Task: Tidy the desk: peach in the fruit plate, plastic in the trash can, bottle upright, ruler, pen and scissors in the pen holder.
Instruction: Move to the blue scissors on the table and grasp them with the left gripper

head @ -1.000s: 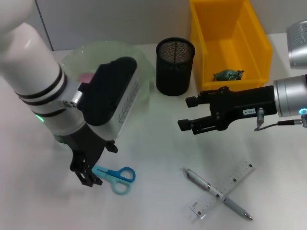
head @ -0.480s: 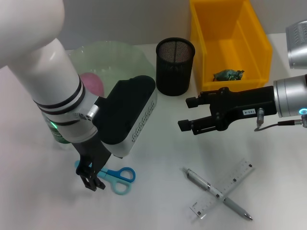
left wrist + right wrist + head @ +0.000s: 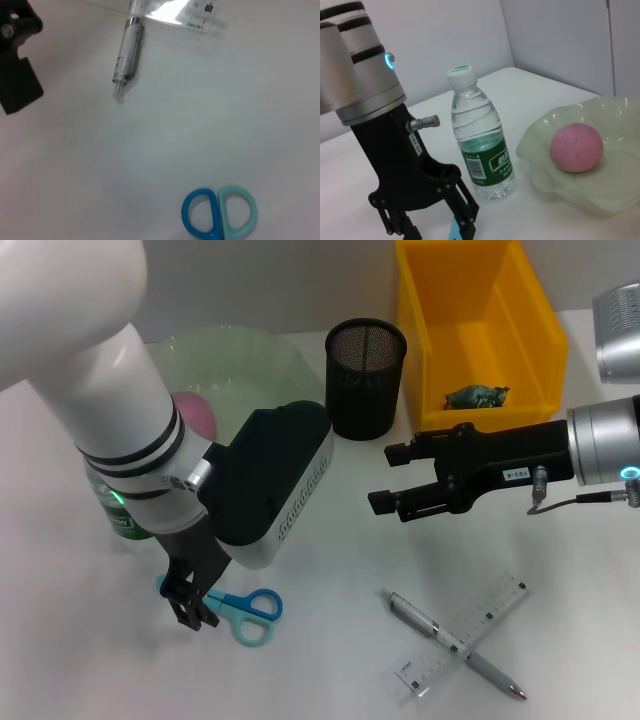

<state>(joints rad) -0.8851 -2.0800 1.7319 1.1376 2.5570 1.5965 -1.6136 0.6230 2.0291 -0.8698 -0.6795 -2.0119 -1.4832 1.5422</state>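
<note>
Scissors step in hand, by the look of it. Left gripper (image 3: pixel 190 607) lowered over blade end of scissors (image 3: pixel 243 607) on desk, fingers apart, nothing gripped yet. Right gripper (image 3: pixel 387 478) parked mid-desk, fingers spread, empty. Next needed: fingers closed on blades, lifted, carried to pen holder (image 3: pixel 365 378).

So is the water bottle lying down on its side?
No, the water bottle stands upright on its base with its cap on top, beside the fruit plate.
</note>
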